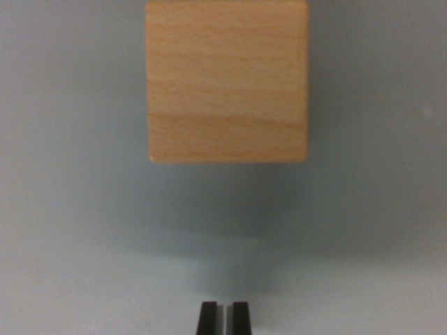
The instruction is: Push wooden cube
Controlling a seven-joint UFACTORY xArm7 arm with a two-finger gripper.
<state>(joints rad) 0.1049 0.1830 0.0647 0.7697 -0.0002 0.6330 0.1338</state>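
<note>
A light wooden cube [227, 80] fills the upper middle of the wrist view, resting on a pale grey surface [77, 230]; its top edge runs out of the picture. My gripper [224, 317] shows at the bottom edge as two black fingertips [208, 319] standing close together with only a thin gap and nothing between them. The tips sit well below the cube in the picture, roughly in line with its middle, with a stretch of bare surface between them.
A soft shadow lies on the grey surface below the cube. Nothing else shows in the view.
</note>
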